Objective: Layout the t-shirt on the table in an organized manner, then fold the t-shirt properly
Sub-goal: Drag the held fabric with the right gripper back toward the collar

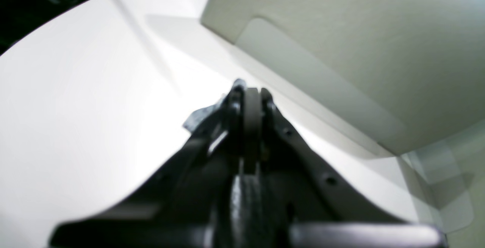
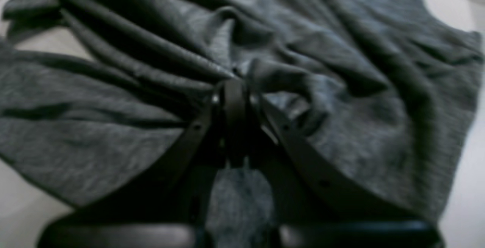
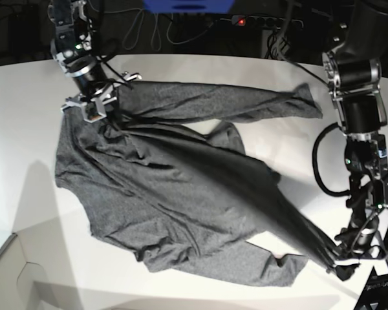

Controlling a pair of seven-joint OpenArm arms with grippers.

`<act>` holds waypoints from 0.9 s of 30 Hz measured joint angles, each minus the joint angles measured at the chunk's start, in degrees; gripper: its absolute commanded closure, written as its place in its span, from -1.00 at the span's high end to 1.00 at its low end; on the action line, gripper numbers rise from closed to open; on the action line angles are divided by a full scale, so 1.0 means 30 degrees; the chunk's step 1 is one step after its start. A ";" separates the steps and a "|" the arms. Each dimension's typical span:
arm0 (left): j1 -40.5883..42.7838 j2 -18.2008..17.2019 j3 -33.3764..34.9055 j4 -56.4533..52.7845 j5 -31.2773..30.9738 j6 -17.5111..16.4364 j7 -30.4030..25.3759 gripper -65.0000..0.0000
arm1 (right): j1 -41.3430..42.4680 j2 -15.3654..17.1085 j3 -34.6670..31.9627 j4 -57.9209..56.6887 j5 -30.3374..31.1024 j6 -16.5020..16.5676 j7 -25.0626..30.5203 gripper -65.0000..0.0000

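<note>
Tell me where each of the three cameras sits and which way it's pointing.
Left wrist: on the left arm, looking along the shut left gripper at the white table.
Right wrist: on the right arm, looking down its right gripper into the t-shirt.
Base: overhead, showing both arms.
Shared: shirt and table appear in base and right wrist.

I note cables and a power strip with a red light beyond the far edge; a blue object beside them.

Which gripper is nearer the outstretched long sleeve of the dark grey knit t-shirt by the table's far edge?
Right. The right gripper is shut on the t-shirt beside that sleeve; the left gripper pinches fabric at the near edge, well away.
</note>
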 measured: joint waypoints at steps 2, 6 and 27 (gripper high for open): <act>-0.0131 -0.0007 0.0007 -0.0627 0.0095 -0.0073 -0.0160 -1.00 | -0.0124 0.0022 -0.0007 0.0015 0.0007 0.0000 0.0073 -1.00; -0.0503 0.0226 0.0000 -0.3322 0.0160 0.0029 -0.0080 -1.00 | -0.0517 -0.0044 -0.0189 0.0022 0.0000 0.0000 0.0051 -1.00; -0.4131 0.0270 0.0372 -0.9639 0.0022 0.0087 -0.3912 -0.99 | 0.0321 -0.0408 -0.0393 0.0845 0.0000 -0.0007 -0.0240 -1.00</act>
